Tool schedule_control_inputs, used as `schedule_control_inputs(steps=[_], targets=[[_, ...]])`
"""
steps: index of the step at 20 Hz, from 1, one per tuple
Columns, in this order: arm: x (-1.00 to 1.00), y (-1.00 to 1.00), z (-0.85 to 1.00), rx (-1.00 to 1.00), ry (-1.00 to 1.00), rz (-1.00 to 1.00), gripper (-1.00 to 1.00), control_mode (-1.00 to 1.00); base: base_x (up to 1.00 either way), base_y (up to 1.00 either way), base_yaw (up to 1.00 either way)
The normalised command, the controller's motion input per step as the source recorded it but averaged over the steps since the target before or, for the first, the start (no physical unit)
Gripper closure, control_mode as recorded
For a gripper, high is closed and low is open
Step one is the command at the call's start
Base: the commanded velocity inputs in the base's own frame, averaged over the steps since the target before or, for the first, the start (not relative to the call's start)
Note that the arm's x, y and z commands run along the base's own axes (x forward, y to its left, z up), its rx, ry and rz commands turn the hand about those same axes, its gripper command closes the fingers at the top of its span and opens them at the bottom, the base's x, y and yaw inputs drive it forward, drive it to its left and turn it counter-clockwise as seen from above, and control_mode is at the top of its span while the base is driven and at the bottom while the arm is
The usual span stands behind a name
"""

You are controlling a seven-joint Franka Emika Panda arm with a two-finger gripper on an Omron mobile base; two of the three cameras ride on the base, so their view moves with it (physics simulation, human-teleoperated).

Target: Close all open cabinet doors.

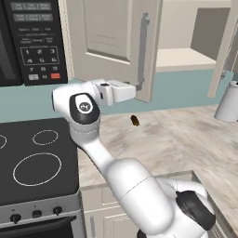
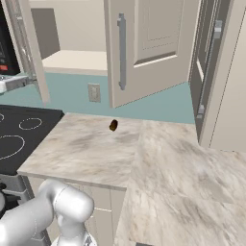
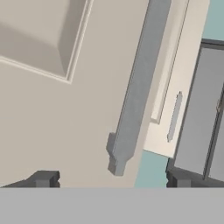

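Wall cabinet: you have an upper cabinet standing open above the bench, its pale shelf bare to the room, because both of its doors are swung outward.
Left cabinet door: the door nearest the microwave is your task's thing in hand. This left cabinet door hangs out over the bench at 12 o'clock in the left base view, its recessed panel facing you and its vertical bar handle along the free edge.
Right cabinet door: the second door is open too, at 12 o'clock in the right base view; in my judgement it waits its turn.
Bench: the marble bench runs below, with the black cooktop at 9 o'clock in the left base view.
Arm: it reaches up and forward so the hand meets the door low down, near the handle's foot, where a push turns the door most easily about its hinge.
End effector: the end effector sits close against the door face, its two tips spread wide with the handle's lower end between them, holding nothing.
Small object: a dark brown item lies on the bench under the door, too small to name, clear of the swing.
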Motion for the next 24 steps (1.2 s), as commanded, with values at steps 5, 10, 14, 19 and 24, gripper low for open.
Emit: schedule_control_inputs(steps=[5,10,14,19,24], targets=[[0.32,-0.21,0.0,0.0,0.0,0.0,-1.0,-1.0,0.0,0.0,0.0],[0.24,-0.27,0.02,0.0,0.0,0.0,-1.0,-1.0,0.0,0.0,0.0],[0.24,-0.29,0.06,0.0,0.0,0.0,-1.0,-1.0,0.0,0.0,0.0],[0.23,-0.27,0.19,0.0,0.0,0.0,-1.0,-1.0,0.0,0.0,0.0],[0.16,-0.27,0.21,0.0,-0.01,0.0,-1.0,-1.0,0.0,0.0,0.0]])
